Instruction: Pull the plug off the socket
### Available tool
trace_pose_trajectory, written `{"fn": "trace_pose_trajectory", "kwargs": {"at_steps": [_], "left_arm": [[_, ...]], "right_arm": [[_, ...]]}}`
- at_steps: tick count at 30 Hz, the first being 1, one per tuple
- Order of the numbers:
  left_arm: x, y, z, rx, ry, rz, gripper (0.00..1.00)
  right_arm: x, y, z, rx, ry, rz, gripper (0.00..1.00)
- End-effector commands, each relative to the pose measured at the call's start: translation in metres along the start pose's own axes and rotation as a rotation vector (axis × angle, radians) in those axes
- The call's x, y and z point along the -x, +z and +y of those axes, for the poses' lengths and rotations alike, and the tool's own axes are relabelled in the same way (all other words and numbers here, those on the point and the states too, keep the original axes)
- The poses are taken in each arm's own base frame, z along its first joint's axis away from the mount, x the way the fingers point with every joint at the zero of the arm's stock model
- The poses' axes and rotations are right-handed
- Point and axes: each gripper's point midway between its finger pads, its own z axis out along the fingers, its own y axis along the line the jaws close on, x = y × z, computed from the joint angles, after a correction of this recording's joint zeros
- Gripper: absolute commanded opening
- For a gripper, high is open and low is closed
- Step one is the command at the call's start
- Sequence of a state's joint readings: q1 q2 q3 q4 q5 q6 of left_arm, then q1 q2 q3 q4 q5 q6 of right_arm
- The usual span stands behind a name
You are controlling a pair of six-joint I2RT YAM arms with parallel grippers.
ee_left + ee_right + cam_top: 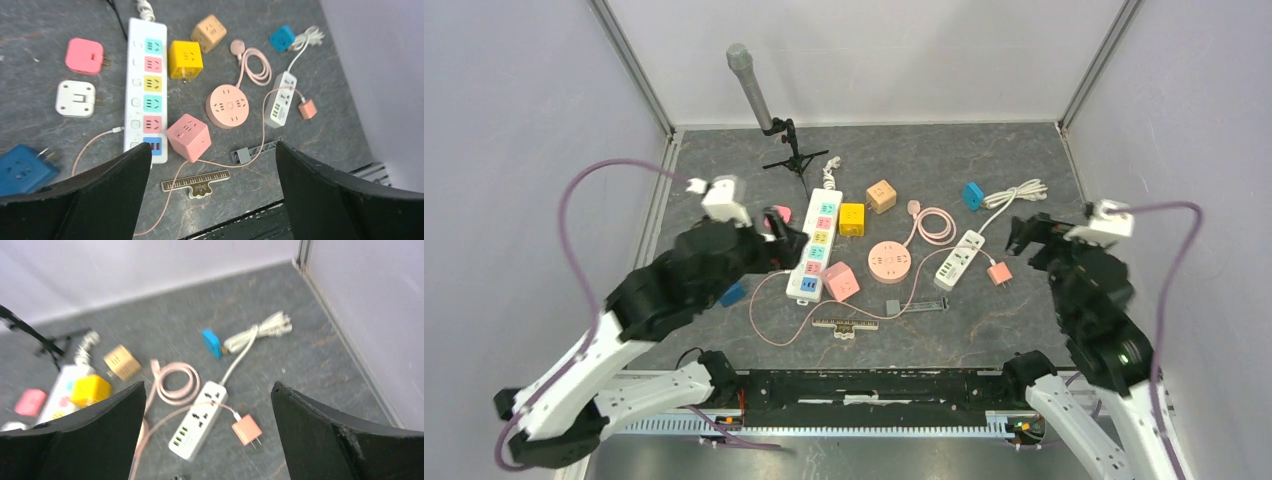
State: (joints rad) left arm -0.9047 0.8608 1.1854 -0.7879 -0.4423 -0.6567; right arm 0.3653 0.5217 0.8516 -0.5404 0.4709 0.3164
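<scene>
The salmon-pink plug [998, 272] lies flat on the table, just right of the small white socket strip [959, 259]. Its prongs are bare and it sits in no outlet [246, 430]. A thin pink cable runs from it over the strip [198, 426]. My right gripper [1029, 235] hangs open above and right of the plug, with nothing between its fingers [207, 387]. At the left, my left gripper [789, 240] is open and empty over the long strip [212, 150]. From there, plug [307, 108] and socket strip [280, 99] show far right.
A long white power strip with coloured outlets [816, 245], a pink cube [841, 282], a round pink socket [890, 261], yellow [852, 218] and tan [881, 195] cubes and a blue adapter [973, 194] crowd the middle. A microphone stand [769, 110] rises at the back. A ruler [845, 326] lies near the front.
</scene>
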Motion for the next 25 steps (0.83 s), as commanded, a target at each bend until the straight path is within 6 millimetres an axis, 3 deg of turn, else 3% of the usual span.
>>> {"fn": "trace_pose_trajectory", "kwargs": {"at_steps": [1, 6, 12, 18, 25], "left_arm": [[0.029, -0.051, 0.033, 0.042, -0.010, -0.111, 1.00], [0.039, -0.092, 0.066, 0.074, -0.050, -0.192, 1.00], [0.043, -0.127, 0.093, 0.079, -0.079, -0.256, 1.00], [0.048, -0.150, 0.112, 0.124, -0.087, -0.276, 1.00], [0.040, -0.151, 0.115, 0.108, -0.086, -0.261, 1.00]], "right_arm": [[0.042, -0.046, -0.013, 0.023, 0.056, -0.102, 0.98], [0.073, -0.084, -0.029, 0.027, 0.153, -0.211, 0.98], [0.088, -0.114, -0.043, 0.043, 0.244, -0.315, 0.98], [0.095, -0.127, -0.052, 0.036, 0.323, -0.370, 0.98], [0.091, -0.120, -0.044, 0.055, 0.331, -0.349, 0.98]]}}
